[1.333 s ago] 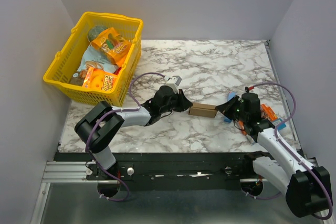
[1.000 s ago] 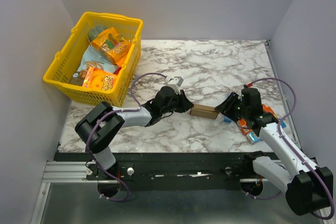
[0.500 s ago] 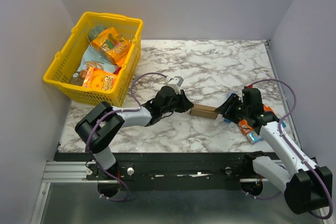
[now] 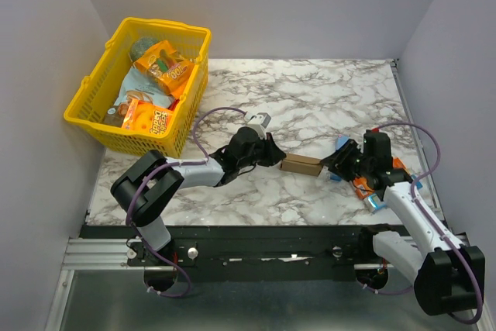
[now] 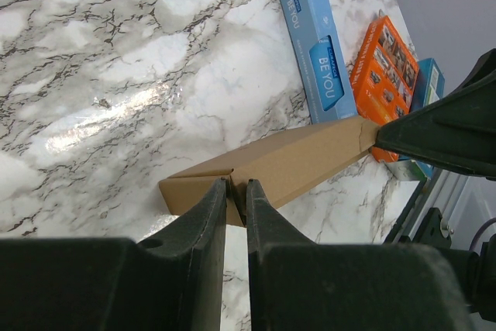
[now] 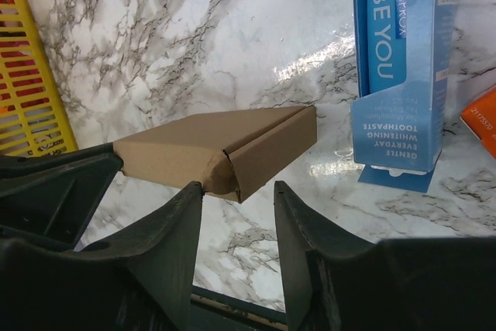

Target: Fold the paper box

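Jaws of the left gripper [image 5: 236, 196] pinched one end of the flat brown cardboard paper box [image 5: 294, 164]; the right gripper [image 6: 237, 189] stood spread at the other end.

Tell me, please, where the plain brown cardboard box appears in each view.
Top external: plain brown cardboard box just right of centre.
Left wrist: box lower centre, slanting up rightward.
Right wrist: box left of centre.
Shared landmark: slim blue toothpaste carton beside one end of it.

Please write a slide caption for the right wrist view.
Open right gripper facing a flat brown cardboard box beside a blue toothpaste carton.
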Robot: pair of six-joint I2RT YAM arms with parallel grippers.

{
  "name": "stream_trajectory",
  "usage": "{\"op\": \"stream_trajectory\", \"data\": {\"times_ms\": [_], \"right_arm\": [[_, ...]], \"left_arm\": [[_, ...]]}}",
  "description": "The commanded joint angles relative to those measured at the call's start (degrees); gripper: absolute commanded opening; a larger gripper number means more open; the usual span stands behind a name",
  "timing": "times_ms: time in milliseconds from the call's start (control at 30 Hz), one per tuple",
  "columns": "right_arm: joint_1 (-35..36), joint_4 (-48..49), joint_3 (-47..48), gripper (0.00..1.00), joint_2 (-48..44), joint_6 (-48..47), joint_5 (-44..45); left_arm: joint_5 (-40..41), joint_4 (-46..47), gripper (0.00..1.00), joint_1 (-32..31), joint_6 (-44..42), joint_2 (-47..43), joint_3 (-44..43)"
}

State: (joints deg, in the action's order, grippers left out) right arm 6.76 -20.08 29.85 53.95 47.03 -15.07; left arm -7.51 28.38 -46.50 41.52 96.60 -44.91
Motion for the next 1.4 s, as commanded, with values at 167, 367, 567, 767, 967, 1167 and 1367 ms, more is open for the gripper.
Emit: {"op": "stream_trajectory", "data": {"times_ms": [167, 367, 567, 767, 967, 1167, 1367], "right_arm": [[-1.93, 3.38, -2.25, 0.48, -0.69, 1.58, -2.33], [-2.55, 3.64, -4.00, 0.41, -0.52, 1.84, -1.81], [-2.63, 3.90, -6.38, 0.25, 0.62, 2.28, 0.12], [-2.72, 3.73, -9.19, 0.05, 2.73, 3.33, 1.18], [-2.72, 2.41, -10.60, 0.01, 6.07, 2.81, 4.16], [-2.72, -1.28, -9.98, 0.01, 7.30, 0.53, 7.77], [-2.63, -2.69, -9.54, 0.01, 6.08, -3.16, 7.52]], "left_arm": [[0.48, -16.69, 0.00, -0.87, -3.37, 4.21, 3.42], [0.39, -16.69, 0.00, -0.78, -3.46, 4.39, 3.42], [0.21, -16.69, 0.00, -0.87, -3.55, 4.57, 3.24], [0.30, -16.69, 0.00, -0.87, -3.64, 4.39, 3.33], [0.39, -16.87, 0.00, -0.78, -3.81, 4.39, 3.33], [0.30, -17.04, 0.00, -0.87, -4.25, 4.92, 2.89], [-0.66, -14.94, 0.00, -0.79, -4.87, 4.66, 3.24]]}}
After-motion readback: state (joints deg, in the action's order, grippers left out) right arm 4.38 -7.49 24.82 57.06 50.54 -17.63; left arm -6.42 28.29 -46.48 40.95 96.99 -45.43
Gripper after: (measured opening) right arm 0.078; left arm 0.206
